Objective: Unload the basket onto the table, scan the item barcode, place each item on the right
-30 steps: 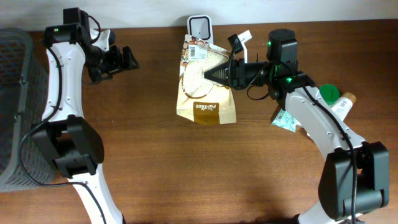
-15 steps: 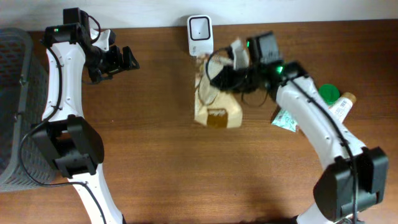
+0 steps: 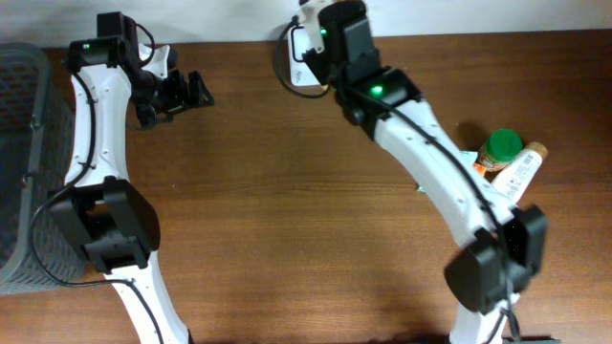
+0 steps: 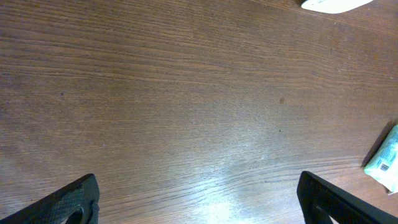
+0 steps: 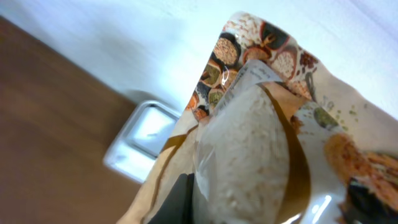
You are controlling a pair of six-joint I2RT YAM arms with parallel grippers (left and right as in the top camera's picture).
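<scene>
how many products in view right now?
4: rice bag by the scanner; green-lidded jar and white bottle together at the table's right edge; teal packet near them, largely hidden by the right arm overhead. More may be hidden.

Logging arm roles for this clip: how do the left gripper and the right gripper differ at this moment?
The left gripper is open and empty; the right gripper is shut on the rice pouch. The left gripper hangs over bare table on the left side; the right gripper is by the white scanner at the back edge. Both have dark fingers.
</scene>
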